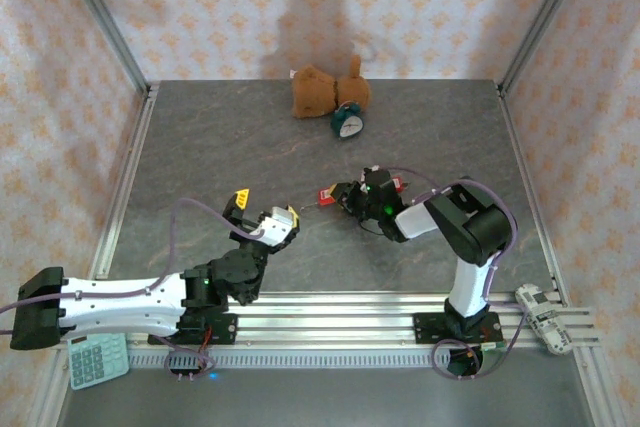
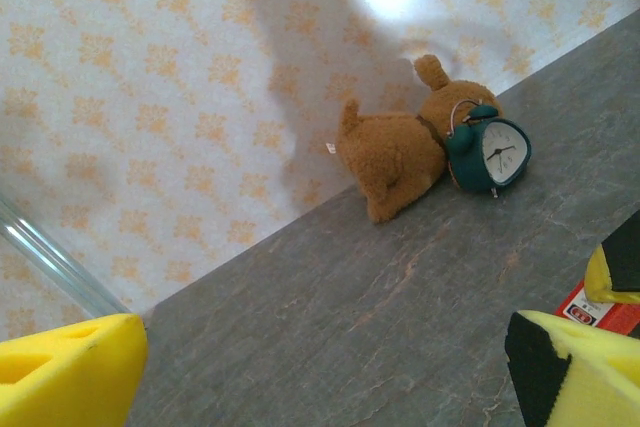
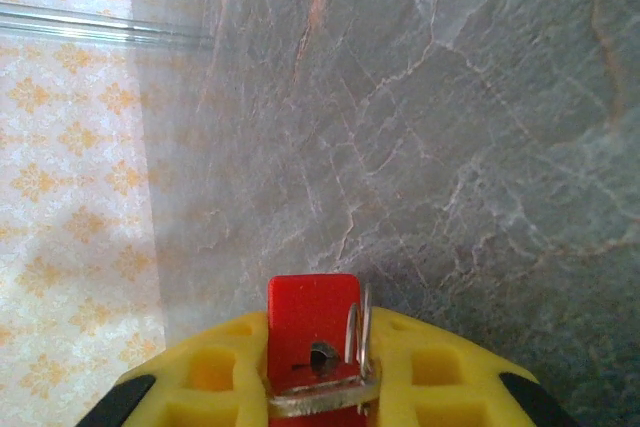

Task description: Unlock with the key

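Foam-padded right hand (image 3: 322,372) round boxy padlock (image 3: 312,315) (red, glossy)

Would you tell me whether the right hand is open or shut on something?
Shut on the red padlock: the right wrist view shows it, with its metal ring, pinched between the yellow pads of the right hand.

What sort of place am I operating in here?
Probably a lab test cell dressed as a room: wallpaper walls on a metal frame, a mounting rail, props like a plush and clock.
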Robot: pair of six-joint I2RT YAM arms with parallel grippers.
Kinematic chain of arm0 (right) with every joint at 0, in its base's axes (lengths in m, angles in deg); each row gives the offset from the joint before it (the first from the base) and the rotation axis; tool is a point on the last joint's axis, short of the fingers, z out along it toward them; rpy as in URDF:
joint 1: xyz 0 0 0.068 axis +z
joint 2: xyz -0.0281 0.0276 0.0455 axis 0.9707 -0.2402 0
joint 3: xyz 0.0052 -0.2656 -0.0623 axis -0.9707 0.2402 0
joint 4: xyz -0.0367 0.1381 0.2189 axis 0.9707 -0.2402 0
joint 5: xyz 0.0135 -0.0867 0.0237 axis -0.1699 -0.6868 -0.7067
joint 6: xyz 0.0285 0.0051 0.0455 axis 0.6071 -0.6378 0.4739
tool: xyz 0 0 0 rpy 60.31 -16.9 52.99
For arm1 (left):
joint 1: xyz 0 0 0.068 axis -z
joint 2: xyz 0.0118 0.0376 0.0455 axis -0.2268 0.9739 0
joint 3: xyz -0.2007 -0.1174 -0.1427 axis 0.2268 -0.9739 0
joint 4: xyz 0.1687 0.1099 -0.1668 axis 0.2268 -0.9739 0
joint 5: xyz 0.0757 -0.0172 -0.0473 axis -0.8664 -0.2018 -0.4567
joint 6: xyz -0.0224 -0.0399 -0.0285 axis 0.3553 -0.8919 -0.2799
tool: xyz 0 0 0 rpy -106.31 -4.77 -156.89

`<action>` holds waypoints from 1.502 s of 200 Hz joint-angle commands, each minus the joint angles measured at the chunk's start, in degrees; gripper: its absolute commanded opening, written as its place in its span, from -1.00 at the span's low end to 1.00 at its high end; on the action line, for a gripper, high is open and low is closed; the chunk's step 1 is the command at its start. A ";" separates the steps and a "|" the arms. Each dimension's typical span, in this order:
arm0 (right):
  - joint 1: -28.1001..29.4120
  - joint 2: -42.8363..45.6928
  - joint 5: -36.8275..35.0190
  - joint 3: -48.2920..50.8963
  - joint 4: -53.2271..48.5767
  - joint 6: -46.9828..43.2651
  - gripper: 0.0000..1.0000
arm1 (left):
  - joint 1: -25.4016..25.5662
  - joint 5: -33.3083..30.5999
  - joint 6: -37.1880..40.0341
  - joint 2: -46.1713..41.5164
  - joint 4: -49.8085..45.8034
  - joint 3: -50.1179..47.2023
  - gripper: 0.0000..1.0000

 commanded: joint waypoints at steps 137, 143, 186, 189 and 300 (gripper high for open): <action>-1.79 14.30 -8.02 2.05 -14.41 -7.81 0.14 | -0.39 1.51 -2.10 2.00 -1.93 3.03 0.87; -1.79 15.98 -9.35 1.75 -17.90 -8.85 0.16 | -0.39 1.75 -2.26 2.02 -2.07 3.07 0.87; -1.77 23.23 -13.70 1.32 -30.28 -9.97 0.28 | -0.34 3.50 -3.56 2.91 -2.63 3.24 0.87; -1.79 23.82 -13.76 1.72 -30.48 -9.74 0.28 | -0.34 3.54 -3.64 3.03 -2.70 3.25 0.87; 2.11 16.09 -22.61 -12.88 -48.10 -13.77 0.31 | -0.31 1.76 -4.53 6.86 -0.73 3.18 0.89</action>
